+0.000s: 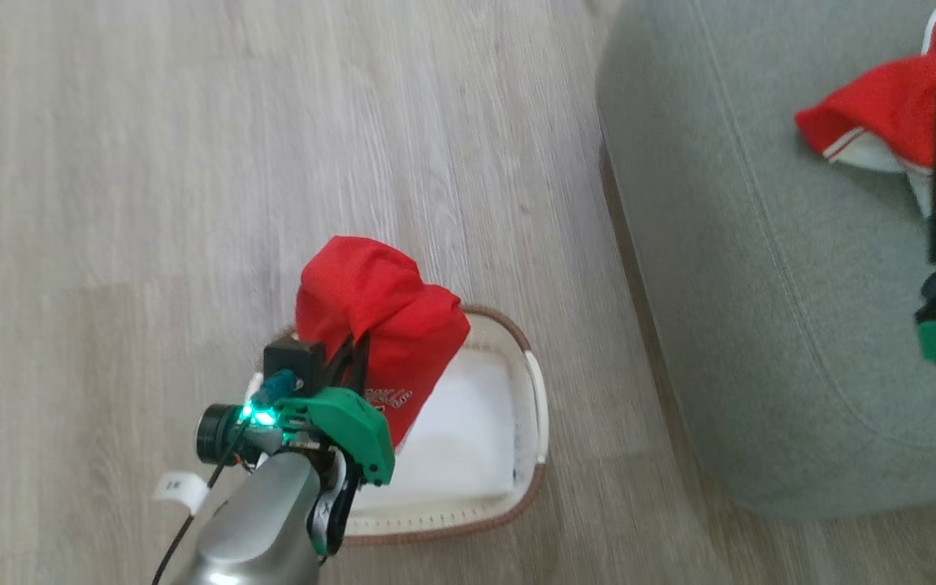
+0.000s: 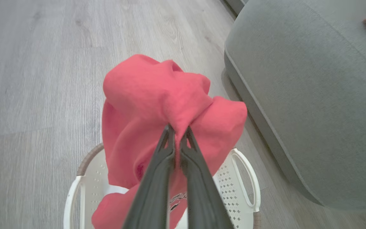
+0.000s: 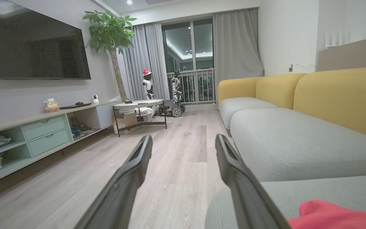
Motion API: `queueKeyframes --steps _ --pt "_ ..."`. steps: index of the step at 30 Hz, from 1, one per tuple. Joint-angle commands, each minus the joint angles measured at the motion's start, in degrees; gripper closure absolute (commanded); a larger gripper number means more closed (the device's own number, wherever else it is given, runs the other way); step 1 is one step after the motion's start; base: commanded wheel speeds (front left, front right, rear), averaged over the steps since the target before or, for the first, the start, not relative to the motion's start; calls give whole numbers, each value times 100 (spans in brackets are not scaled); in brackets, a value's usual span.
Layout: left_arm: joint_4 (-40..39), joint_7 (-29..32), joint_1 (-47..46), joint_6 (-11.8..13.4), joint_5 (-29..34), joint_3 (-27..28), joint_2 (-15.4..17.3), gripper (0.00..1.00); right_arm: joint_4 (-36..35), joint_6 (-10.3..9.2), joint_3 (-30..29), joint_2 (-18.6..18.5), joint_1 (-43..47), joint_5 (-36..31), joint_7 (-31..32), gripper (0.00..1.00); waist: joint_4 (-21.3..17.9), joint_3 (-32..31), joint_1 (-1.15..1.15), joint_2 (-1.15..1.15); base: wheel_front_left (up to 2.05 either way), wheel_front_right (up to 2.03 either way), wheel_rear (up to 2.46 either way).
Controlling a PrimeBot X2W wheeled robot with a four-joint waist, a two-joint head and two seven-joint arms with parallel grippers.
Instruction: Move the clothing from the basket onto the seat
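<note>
My left gripper [image 2: 177, 129] is shut on a red garment [image 1: 379, 313], which hangs bunched above the cream basket [image 1: 529, 390]; printed lettering shows near its lower hem. In the left wrist view the red garment [image 2: 157, 105] drapes over both fingertips, and the basket [image 2: 248, 187] sits just beneath. A second red garment [image 1: 890, 106] with white striped trim lies on the grey-green seat [image 1: 760, 260] at the upper right. My right gripper [image 3: 183, 143] is open above the seat's edge, with that second garment [image 3: 335, 218] at its lower right.
Pale wood floor [image 1: 192, 162] surrounds the basket. The right wrist view looks down the room: a TV wall unit [image 3: 43, 130] on the left, a small table [image 3: 138, 109], a potted tree [image 3: 113, 31], and a yellow-backed sofa [image 3: 329, 92] running along the right.
</note>
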Motion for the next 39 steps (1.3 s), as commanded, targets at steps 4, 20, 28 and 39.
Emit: queueKeyframes --steps 4,20,28,39 --pt "-671 -79 119 -119 406 388 169 100 -29 -1 205 14 245 -135 -27 0 228 -592 0 -1 0 0 0" --pt "-2390 -76 -44 -624 1004 521 120 100 282 -1 625 379 782 -399 -27 0 473 -1304 0 -1 0 0 0" --pt "-3124 374 -597 -677 980 367 65 100 361 -1 841 448 856 -400 -27 0 510 -1353 0 -1 0 0 0" --pt "-3618 786 -833 -633 921 321 95 100 400 -1 1232 485 802 -325 -27 0 425 -1325 0 -1 0 0 0"
